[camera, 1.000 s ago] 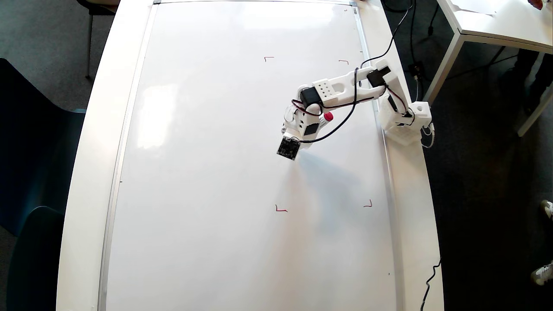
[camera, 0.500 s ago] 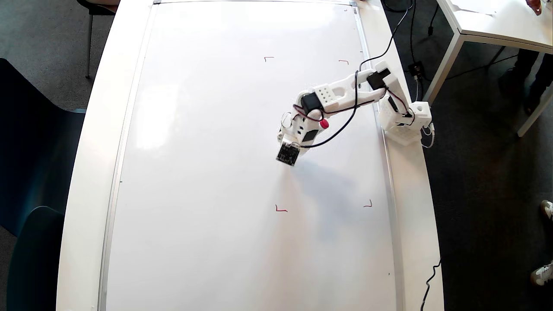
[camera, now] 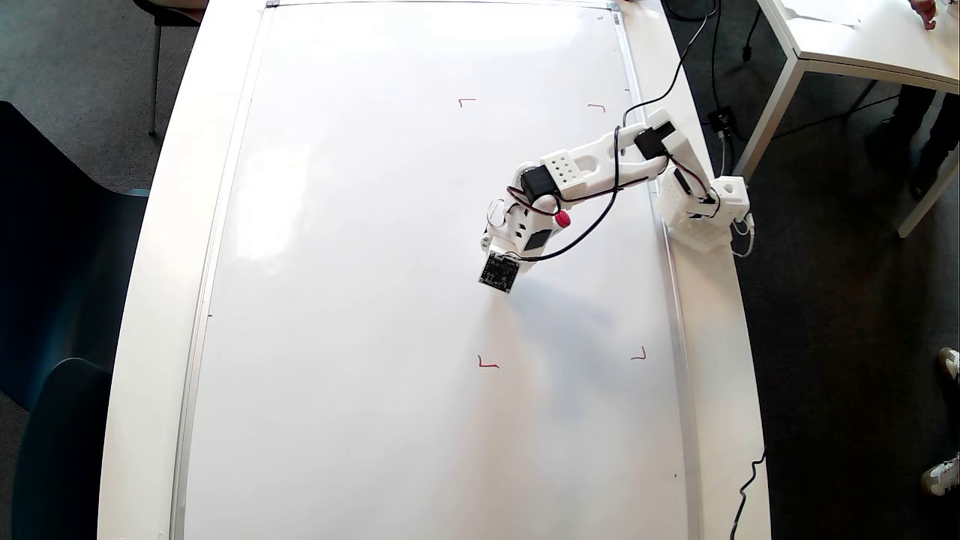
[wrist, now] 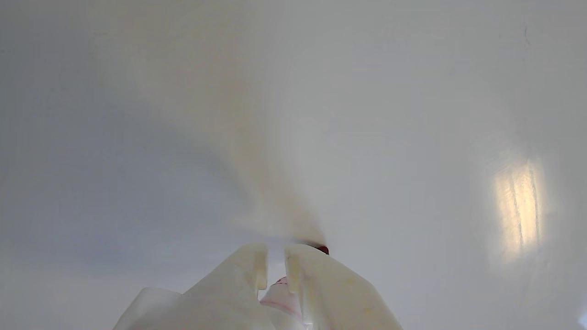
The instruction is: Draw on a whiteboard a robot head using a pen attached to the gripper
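The whiteboard [camera: 360,300] covers nearly the whole table top, with red corner marks [camera: 466,100] [camera: 487,364] on its right half. My white gripper [camera: 501,244] hangs over the board between those marks, pointing down, with a black square board below it in the overhead view. The pen's red cap [camera: 562,219] sticks out beside the wrist. In the wrist view the two white fingers [wrist: 238,275] stand close together on the pen [wrist: 280,293], whose red tip [wrist: 322,250] rests at the whiteboard [wrist: 183,114]. No robot head shows in either view.
The arm's white base [camera: 701,214] stands on the table's right edge, with black cables running off to the upper right. Another white table [camera: 862,37] is at top right. Dark chairs [camera: 60,262] stand on the left. A cable [camera: 746,487] lies at lower right.
The gripper and wrist have shifted slightly toward the lower left in the overhead view. The red cap moved down with them. No new line shows on the board.
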